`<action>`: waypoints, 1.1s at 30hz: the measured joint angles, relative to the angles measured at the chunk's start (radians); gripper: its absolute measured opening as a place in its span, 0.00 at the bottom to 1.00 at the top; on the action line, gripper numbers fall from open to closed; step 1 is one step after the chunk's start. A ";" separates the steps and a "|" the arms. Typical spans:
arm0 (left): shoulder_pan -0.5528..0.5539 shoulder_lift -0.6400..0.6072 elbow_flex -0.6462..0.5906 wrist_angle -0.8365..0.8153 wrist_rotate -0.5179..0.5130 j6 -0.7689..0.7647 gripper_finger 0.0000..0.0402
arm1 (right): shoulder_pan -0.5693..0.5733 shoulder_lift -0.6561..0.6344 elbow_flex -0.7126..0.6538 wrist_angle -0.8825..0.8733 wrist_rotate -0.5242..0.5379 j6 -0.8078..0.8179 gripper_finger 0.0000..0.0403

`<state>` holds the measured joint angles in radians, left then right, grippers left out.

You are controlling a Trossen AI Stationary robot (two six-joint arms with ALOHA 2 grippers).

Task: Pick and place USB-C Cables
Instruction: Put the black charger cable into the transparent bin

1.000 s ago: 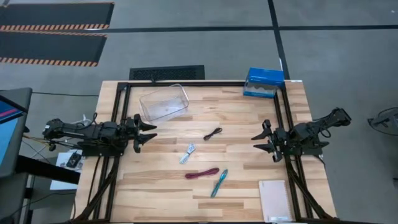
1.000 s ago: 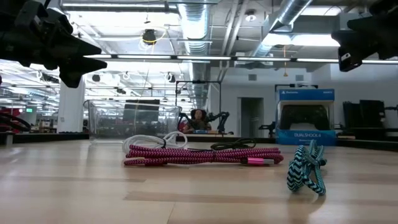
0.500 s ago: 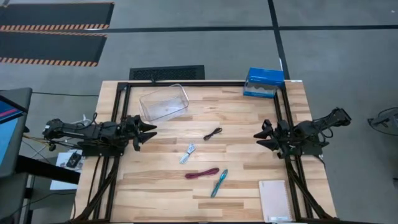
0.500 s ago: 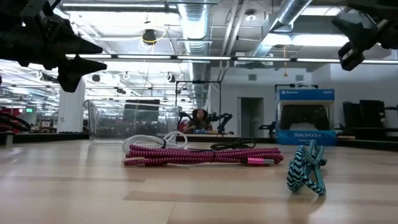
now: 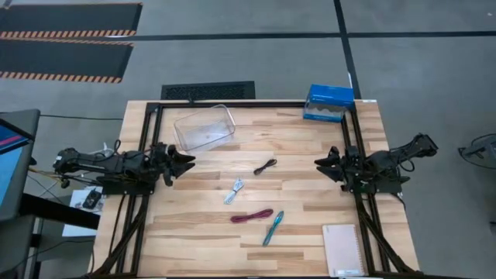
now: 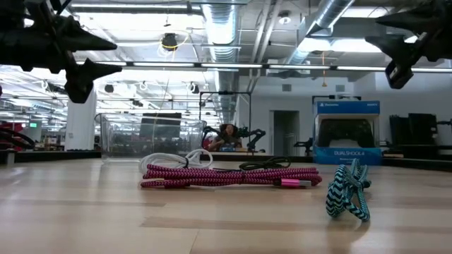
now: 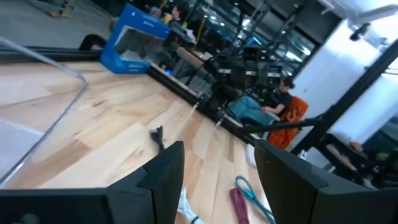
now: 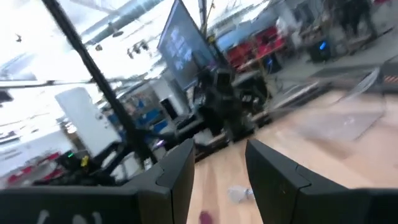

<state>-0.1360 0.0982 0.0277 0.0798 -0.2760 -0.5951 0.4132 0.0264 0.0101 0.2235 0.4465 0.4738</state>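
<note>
Cables lie loose in the middle of a pale wooden table (image 5: pixel 310 147), seen from above, with a dark robot arm at each side. The black cable (image 5: pixel 265 167) sits nearest the centre of the table. Just below and to its left in the overhead view is the white-grey cable (image 5: pixel 234 191), and below that the longer maroon cable (image 5: pixel 252 216). A teal braided cable (image 5: pixel 272 227) lies just beside the maroon one's right end. All lie flat on the wood, close to one another, and no gripper touches them.

The left gripper (image 5: pixel 188 163) hovers above the table's left edge, its fingers spread apart and holding nothing, pointing toward the cables. The right gripper (image 5: pixel 320 163) hovers over the right side of the table, fingers also apart and empty, pointing inward. Both are well apart from the cables.

A clear plastic bin (image 5: pixel 204 128) sits at the far left of the table, near the left gripper. A blue box (image 5: pixel 328 103) stands at the far right corner, and a pale notebook (image 5: pixel 342 249) lies at the near right corner.

From table height, the maroon cable shows as a pink-and-dark braided bundle with the white-grey cable looped behind it.
</note>
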 joint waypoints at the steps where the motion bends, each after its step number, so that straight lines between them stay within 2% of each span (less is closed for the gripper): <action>1: 0.000 0.000 0.000 0.002 0.014 0.010 0.46 | 0.006 0.010 0.000 -0.016 -0.002 0.020 0.42; 5: 0.000 0.000 0.000 0.001 0.055 0.070 0.46 | 0.031 0.079 0.000 -0.033 0.003 0.091 0.42; 10: 0.000 0.000 0.000 0.002 0.051 0.067 0.46 | 0.046 0.204 0.000 0.066 0.047 0.166 0.42; 18: 0.000 0.000 0.000 0.001 -0.104 0.093 0.46 | 0.070 0.381 0.001 0.109 0.052 0.247 0.42; 22: 0.000 0.000 0.000 0.001 -0.074 0.040 0.46 | 0.093 0.502 0.001 0.165 0.105 0.301 0.42; 26: 0.000 0.000 0.000 0.002 0.015 -0.002 0.46 | 0.106 0.629 0.001 0.328 0.112 0.255 0.42; 33: 0.000 0.000 0.000 0.092 0.041 0.051 0.46 | 0.107 0.823 0.012 0.658 0.106 0.040 0.42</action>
<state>-0.1364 0.0986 0.0277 0.1715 -0.2352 -0.5446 0.5206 0.8493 0.0221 0.8819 0.5529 0.5135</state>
